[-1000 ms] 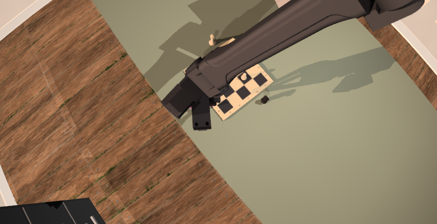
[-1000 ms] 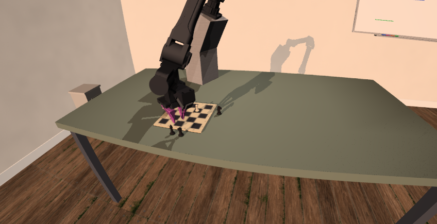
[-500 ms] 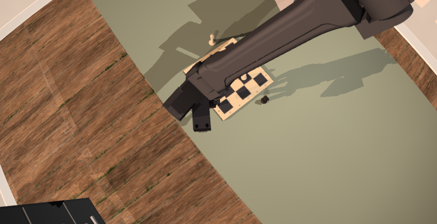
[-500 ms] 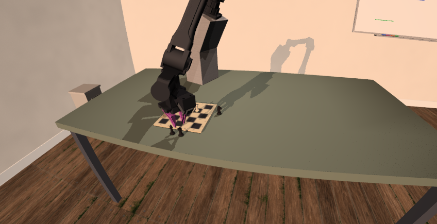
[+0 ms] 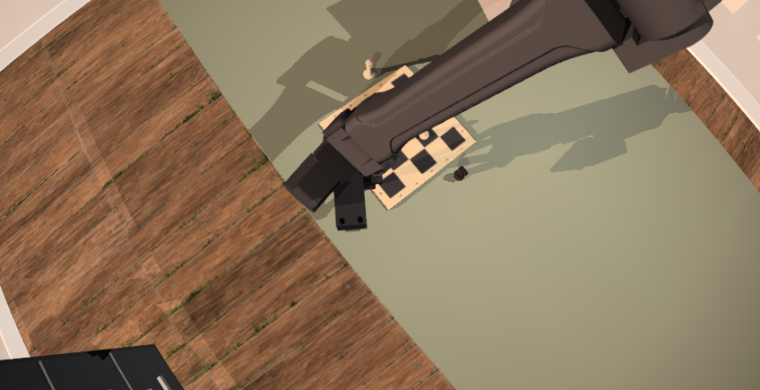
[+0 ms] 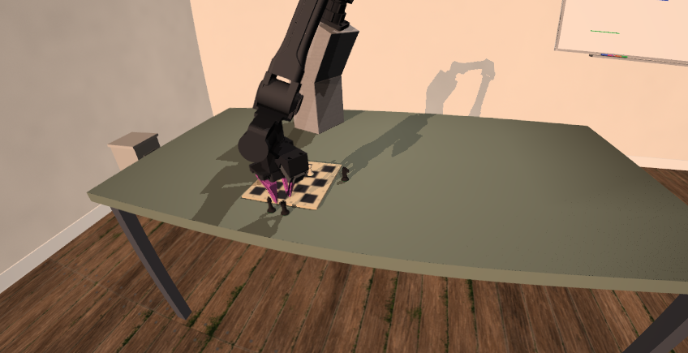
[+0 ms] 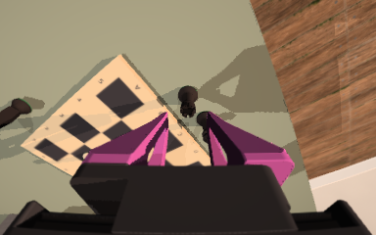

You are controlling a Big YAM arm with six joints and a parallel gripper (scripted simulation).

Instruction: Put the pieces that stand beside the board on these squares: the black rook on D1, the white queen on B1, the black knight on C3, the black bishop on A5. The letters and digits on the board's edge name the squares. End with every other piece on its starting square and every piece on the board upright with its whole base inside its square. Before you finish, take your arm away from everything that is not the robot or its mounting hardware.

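Observation:
My gripper (image 6: 282,198) (image 7: 187,117) is open and empty, pointing down over the board's near edge; its fingertips are hidden in the top view. The black rook (image 6: 284,208) (image 7: 188,94) stands beside the board (image 5: 388,204) (image 6: 312,206) (image 7: 120,62), just beyond the gap between the tips in the wrist view. The black bishop (image 6: 270,206) (image 7: 202,117) stands next to it, partly hidden by the right finger. The black knight (image 5: 460,173) (image 6: 344,174) (image 7: 10,114) stands off another side. The white queen (image 5: 368,70) stands off the opposite side.
A white piece (image 5: 424,134) (image 6: 310,171) stands on a dark square of the board; its type is unclear. The arm hides much of the board in the top view. The table edge (image 6: 226,230) lies close beyond the rook and bishop. The arm's pedestal (image 6: 328,103) stands behind.

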